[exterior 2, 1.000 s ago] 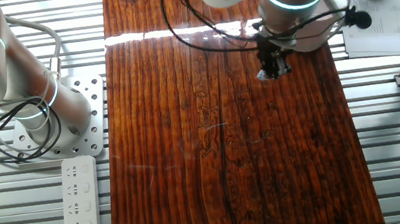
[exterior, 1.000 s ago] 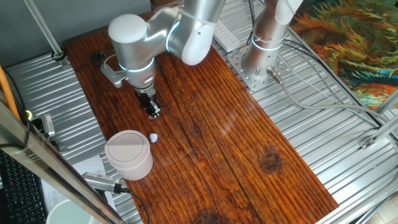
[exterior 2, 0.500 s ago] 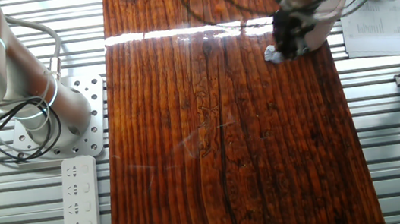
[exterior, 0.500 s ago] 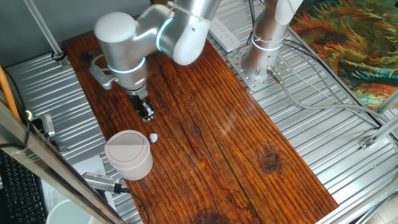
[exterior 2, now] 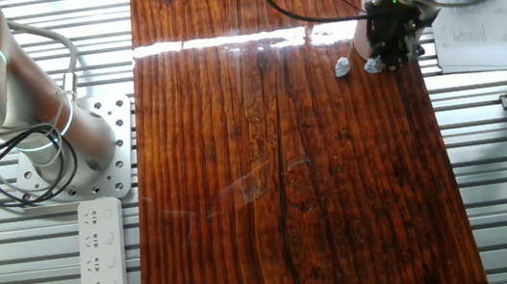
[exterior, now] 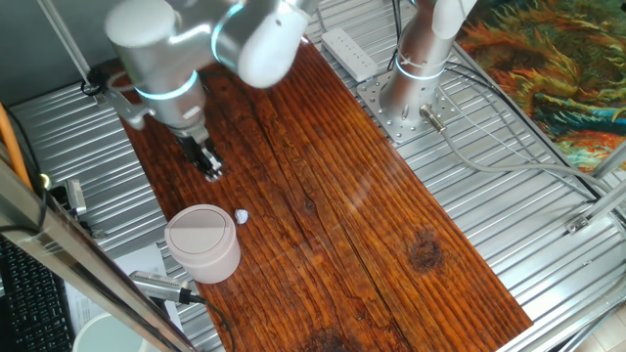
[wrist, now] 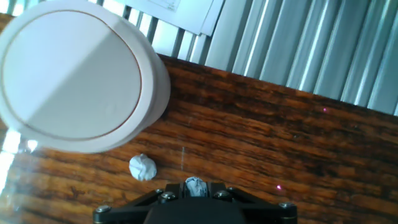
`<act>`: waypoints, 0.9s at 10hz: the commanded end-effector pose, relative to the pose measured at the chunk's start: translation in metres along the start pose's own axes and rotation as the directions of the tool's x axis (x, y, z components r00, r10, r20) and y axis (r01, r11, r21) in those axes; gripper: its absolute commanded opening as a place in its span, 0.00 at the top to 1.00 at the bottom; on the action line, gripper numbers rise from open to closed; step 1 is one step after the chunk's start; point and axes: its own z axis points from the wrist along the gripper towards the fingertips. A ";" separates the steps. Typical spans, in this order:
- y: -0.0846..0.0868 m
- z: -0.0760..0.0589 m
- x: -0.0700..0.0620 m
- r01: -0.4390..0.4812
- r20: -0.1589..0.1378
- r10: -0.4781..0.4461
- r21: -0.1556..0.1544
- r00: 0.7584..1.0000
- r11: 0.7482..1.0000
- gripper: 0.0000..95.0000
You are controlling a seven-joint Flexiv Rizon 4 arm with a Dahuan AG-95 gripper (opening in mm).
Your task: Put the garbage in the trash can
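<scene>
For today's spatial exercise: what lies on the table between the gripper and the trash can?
One loose paper wad on bare wood, between the gripper and trash can; the hand view shows it.

Bright daylight is glaring off the table [exterior 2: 222,41] at the frame's top; the arm [exterior: 166,49] is blurring.

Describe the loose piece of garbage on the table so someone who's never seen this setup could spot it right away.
Find the pale pink trash can by a long side of the wooden table. Right beside its base lies a tiny crumpled white paper wad, alone on bare wood. The other wad sits between the fingertips of the gripper.
</scene>
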 end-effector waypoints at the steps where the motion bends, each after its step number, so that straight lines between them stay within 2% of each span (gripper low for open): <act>1: -0.001 0.002 -0.002 0.056 -0.010 -0.055 0.054 0.998 0.997 1.00; 2: -0.001 0.002 -0.002 0.067 -0.001 -0.067 0.057 0.998 0.996 1.00; 4: -0.001 0.002 -0.002 0.083 0.038 -0.085 0.054 0.996 0.995 1.00; 5: -0.001 0.002 -0.002 0.107 0.084 -0.112 0.061 0.990 0.992 1.00; 6: -0.001 0.002 -0.002 0.106 0.108 -0.110 0.047 0.988 0.993 1.00; 7: -0.001 0.002 -0.002 0.106 0.109 -0.111 0.046 0.988 0.993 1.00; 9: 0.008 -0.021 -0.004 0.106 0.106 -0.111 0.047 0.988 0.993 1.00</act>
